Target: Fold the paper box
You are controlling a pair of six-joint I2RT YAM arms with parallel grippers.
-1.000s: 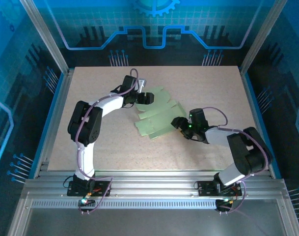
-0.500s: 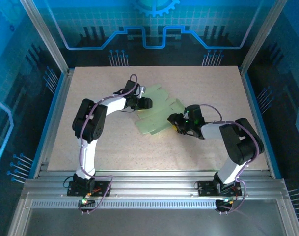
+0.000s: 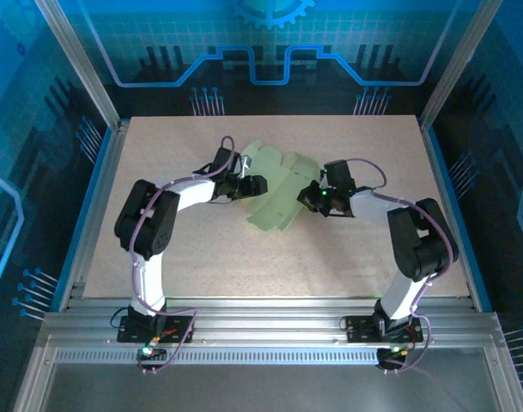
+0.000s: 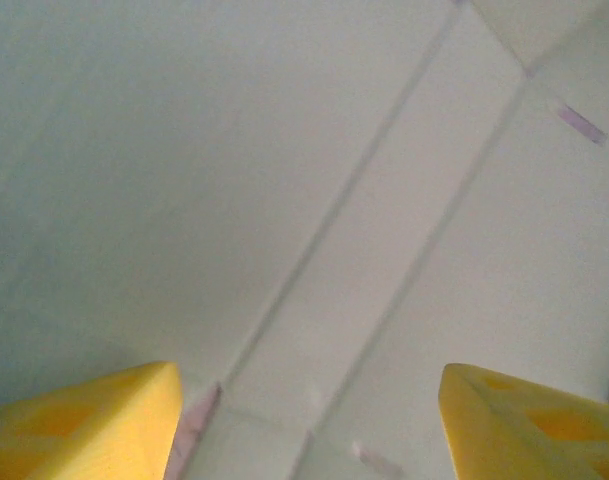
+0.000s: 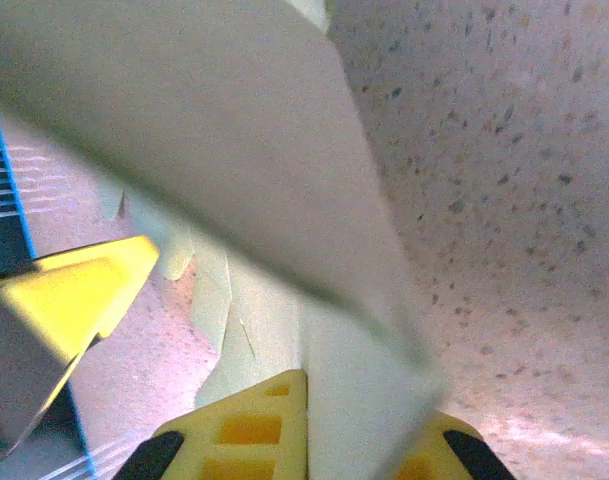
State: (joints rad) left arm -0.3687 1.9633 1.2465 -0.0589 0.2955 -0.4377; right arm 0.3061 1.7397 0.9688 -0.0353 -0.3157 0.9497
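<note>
The paper box (image 3: 276, 202) is a pale green cut-out sheet with flaps, lying mid-table with its right part lifted and bent. My left gripper (image 3: 253, 184) sits at the sheet's left edge. In the left wrist view its yellow fingertips (image 4: 84, 420) stand wide apart and open, with creased card (image 4: 284, 200) spread beyond them. My right gripper (image 3: 310, 196) is at the sheet's right edge. In the right wrist view it (image 5: 329, 435) is shut on a raised panel of the card (image 5: 234, 130), which runs up and away between the fingers.
The speckled beige tabletop (image 3: 347, 249) surrounds the sheet, with aluminium frame rails (image 3: 261, 322) at the near edge and blue panels at the back and sides. A yellow finger of the other gripper (image 5: 74, 290) shows at the left of the right wrist view.
The right gripper moved away from the near edge and to the left, lifting and bending the sheet's right side up. The left gripper shifted slightly along the sheet's left edge.
</note>
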